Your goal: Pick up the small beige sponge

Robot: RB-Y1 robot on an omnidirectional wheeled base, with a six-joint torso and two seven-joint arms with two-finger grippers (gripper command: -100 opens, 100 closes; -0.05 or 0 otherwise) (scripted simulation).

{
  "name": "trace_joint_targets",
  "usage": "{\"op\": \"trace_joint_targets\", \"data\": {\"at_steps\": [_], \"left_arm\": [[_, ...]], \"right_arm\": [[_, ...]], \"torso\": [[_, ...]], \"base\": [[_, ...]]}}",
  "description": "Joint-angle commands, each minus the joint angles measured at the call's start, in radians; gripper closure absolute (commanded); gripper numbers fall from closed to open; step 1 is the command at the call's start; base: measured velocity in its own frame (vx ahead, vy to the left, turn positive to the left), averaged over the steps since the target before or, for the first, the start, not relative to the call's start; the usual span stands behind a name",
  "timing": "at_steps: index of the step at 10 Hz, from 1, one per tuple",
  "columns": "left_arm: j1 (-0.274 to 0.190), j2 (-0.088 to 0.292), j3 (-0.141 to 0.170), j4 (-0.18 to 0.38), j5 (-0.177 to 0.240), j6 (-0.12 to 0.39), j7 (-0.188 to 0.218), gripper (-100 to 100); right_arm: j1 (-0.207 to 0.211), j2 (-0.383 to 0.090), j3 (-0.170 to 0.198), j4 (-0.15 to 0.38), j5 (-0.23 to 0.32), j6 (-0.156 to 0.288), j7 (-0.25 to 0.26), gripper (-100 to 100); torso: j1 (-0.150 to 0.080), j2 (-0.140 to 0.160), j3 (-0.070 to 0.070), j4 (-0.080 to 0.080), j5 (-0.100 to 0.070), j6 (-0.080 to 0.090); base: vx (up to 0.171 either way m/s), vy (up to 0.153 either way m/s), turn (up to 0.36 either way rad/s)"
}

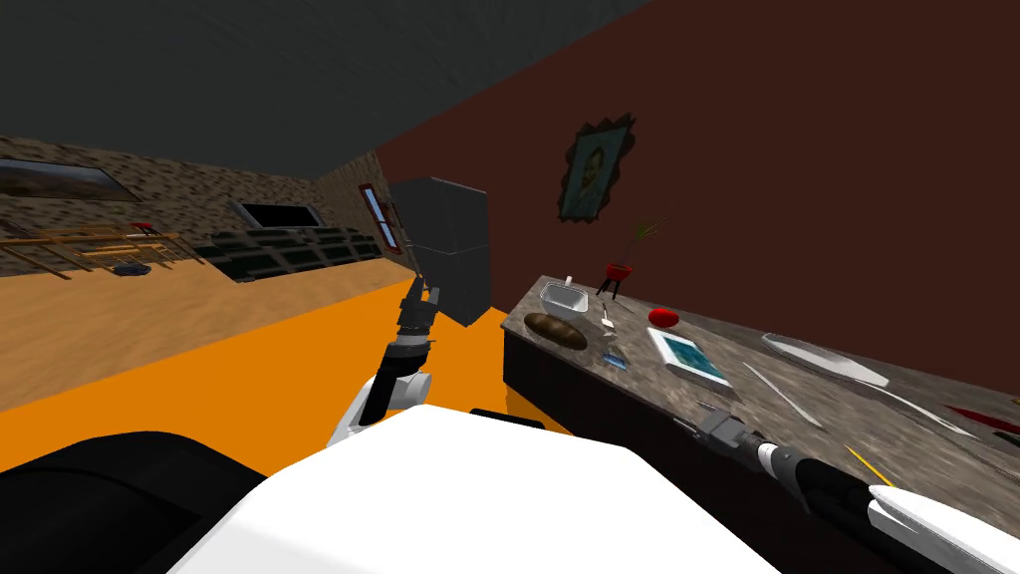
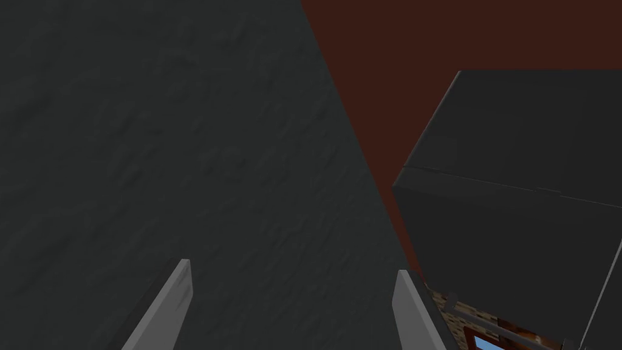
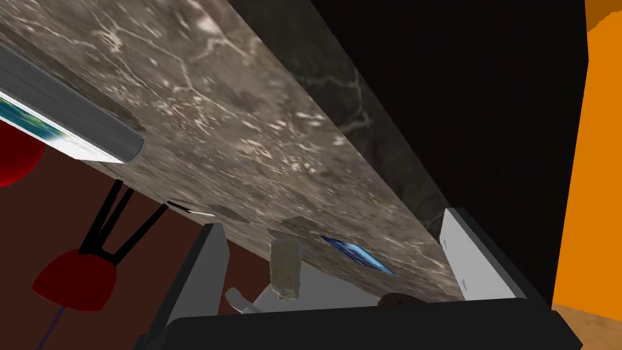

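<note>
Sponge (image 3: 287, 270) approach is our step, we judge: on the marbled counter (image 3: 255, 140) it seems to lie ahead, framed by the spread fingers of our right gripper (image 3: 333, 222). Next we must advance, then close on it. Our left gripper (image 2: 293, 267) hangs spread, well aside.

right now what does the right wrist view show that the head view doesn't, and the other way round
Right wrist view: the right gripper open, with the beige sponge plain to see ahead between its fingers, untouched. Head view: the left gripper raised beside a dark grey cabinet, a framed portrait on the wall, a long white dish. Both: the marble counter, the blue book, the red pot on black legs.
</note>
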Motion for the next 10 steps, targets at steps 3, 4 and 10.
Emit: {"op": "trace_joint_targets", "data": {"at_steps": [3,4,10], "left_arm": [[0.000,0.000,0.000,0.000,0.000,0.000,0.000,0],[0.000,0.000,0.000,0.000,0.000,0.000,0.000,0],[0.000,0.000,0.000,0.000,0.000,0.000,0.000,0]], "right_arm": [[-0.015,-0.046,0.004,0.075,0.039,0.019,0.030,-100],[-0.015,-0.046,0.004,0.075,0.039,0.019,0.030,-100],[-0.017,-0.105,0.010,0.188,0.094,0.047,0.073,-100]], "torso": [[-0.003,0.001,0.000,0.000,-0.001,0.000],[-0.002,0.000,0.000,0.000,-0.001,-0.001],[-0.002,-0.002,-0.001,-0.001,-0.001,-0.001]], "base": [[0.063,0.076,0.168],[0.065,0.067,0.124],[0.109,0.081,0.226]]}}
